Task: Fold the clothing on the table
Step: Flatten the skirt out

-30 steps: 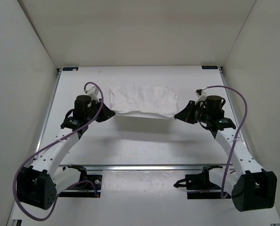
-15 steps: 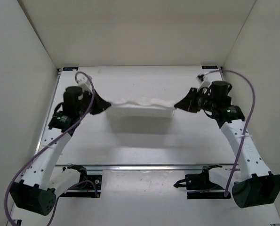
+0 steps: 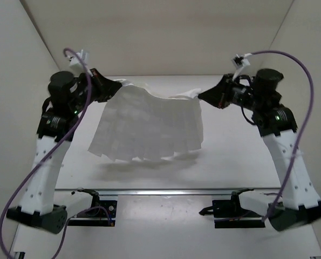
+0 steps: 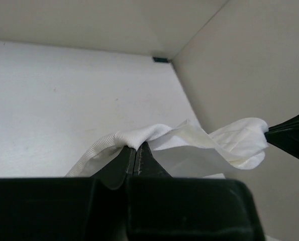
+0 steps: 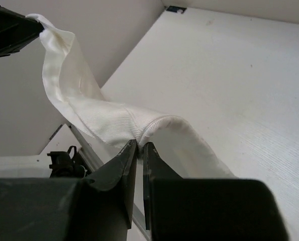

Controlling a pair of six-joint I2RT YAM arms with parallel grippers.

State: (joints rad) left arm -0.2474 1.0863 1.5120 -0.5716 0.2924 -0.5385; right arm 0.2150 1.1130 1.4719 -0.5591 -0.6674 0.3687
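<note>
White table [image 3: 230, 162] sits below; clothing [image 3: 149, 127] hangs stretched sideways between left gripper [image 3: 116, 86] and right gripper [image 3: 200, 96], each clamped on a top corner, hem dangling nearside.

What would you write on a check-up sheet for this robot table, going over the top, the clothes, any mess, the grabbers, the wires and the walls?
surface: white table with metal rails along its edges.
job's things: white clothing hangs spread between the two grippers, wavy hem lowest, seemingly off the table.
clutter: nothing seen.
grippers: left gripper shut on one top corner of the clothing; right gripper shut on the other.
cables: a purple cable loops on the left side, another on the right; neither touches the clothing.
surroundings: plain white walls on three sides.
</note>
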